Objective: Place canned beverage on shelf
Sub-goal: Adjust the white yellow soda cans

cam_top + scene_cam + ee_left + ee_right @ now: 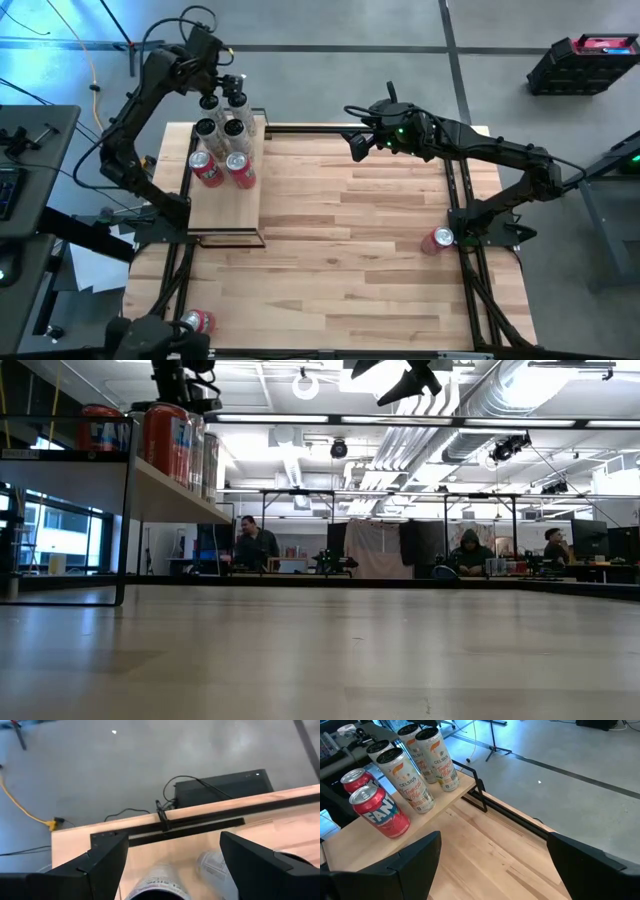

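My left pincer (230, 88) hangs over the far end of the shelf (225, 215), right above the cluster of cans, with its fingers (102, 865) spread wide and nothing between them. Through my left wrist camera I look down past both fingers onto the tops of two pale cans (212, 865) standing just below me.

The shelf sits on the left side of the table (350, 240), a narrow pale board in a thin black frame. At its far end stand four tall white cans (410, 782) packed close together, and just on the near side of them two red cans (377, 812) side by side, upright. The near half of the board is bare. From table height the shelf shows raised on its frame, with the red cans (165, 440) along its edge.

My right pincer (357, 143) is up over the far edge of the table near the middle, pointing toward the shelf, its fingers (412, 860) also wide apart and holding nothing.

Another red can (438, 240) lies at the right edge of the table, by the base of my right arm. One more red can (197, 322) sits at the near left corner.
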Robot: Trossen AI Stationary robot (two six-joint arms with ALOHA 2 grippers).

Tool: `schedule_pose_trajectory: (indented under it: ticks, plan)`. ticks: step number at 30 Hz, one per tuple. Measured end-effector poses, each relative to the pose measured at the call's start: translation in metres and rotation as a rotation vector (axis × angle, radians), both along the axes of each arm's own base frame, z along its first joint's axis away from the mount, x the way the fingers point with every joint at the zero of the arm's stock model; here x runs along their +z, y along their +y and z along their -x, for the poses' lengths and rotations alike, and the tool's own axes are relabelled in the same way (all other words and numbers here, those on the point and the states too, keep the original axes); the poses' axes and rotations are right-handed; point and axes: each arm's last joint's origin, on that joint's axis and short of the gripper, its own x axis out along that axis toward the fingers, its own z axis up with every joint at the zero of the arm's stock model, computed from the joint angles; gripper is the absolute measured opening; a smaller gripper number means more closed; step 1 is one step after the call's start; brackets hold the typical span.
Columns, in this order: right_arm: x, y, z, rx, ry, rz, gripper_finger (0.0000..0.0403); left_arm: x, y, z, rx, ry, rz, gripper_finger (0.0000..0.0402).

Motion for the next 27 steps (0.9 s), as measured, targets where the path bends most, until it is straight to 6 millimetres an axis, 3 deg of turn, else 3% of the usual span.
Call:
schedule_pose_trajectory:
  ticks: [23, 27]
  plan:
    - [0.0, 0.0, 0.0, 0.002, 0.002, 0.002, 0.0348, -0.002, -0.004, 0.002, 0.002, 0.014, 0.046, 0.0305]
    - [0.0, 0.0, 0.0, 0.002, 0.002, 0.002, 0.0348, 0.01, -0.006, 0.003, 0.001, -0.009, 0.007, 0.0305]
